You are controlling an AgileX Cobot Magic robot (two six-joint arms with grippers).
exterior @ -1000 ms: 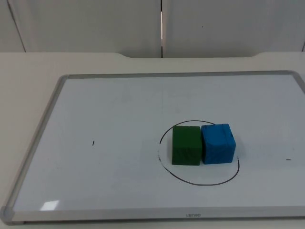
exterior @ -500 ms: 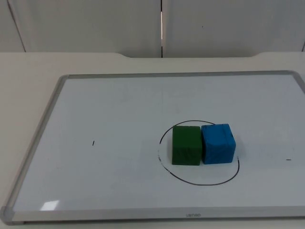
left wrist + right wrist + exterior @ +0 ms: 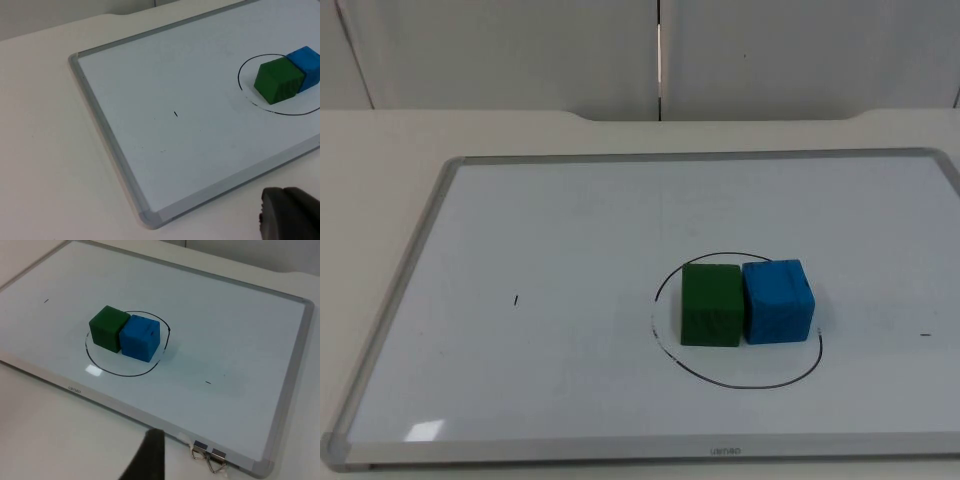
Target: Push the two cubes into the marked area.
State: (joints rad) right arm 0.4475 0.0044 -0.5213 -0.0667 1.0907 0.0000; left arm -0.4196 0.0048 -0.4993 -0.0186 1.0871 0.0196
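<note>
Top view: a rectangular whiteboard [image 3: 570, 350] with a glossy white face, a thin grey metal frame and rounded plastic corners lies flat on the matte off-white bench [image 3: 380, 180], which ends at a grey partition wall [image 3: 520, 50]. A hand-drawn black circle [image 3: 740, 383], somewhat oval and broken at its left side, marks the target area on the board. Inside it sit the green cube [image 3: 710, 305] and the blue cube [image 3: 778, 300], side faces touching, the green one on the left; both have dull, slightly rough and scuffed surfaces with softened edges, and the blue cube's right edge lies close to the drawn line. A short black tick [image 3: 516, 299] is drawn on the board well left of the circle, and a short dash [image 3: 924, 335] to its right. Small grey lettering [image 3: 725, 451] is printed on the lower frame, too small to read. Left wrist view: the left claw [image 3: 290, 215] appears as one dark, rounded fingertip above the bench just off the board's near edge, well apart from the cubes; whether it is wide or narrow cannot be told. Right wrist view: the right claw [image 3: 147, 457] shows as one black tapered fingertip over the bench beside the frame, near two metal binder clips [image 3: 209, 457] fixed to that edge; its opening cannot be told either.
</note>
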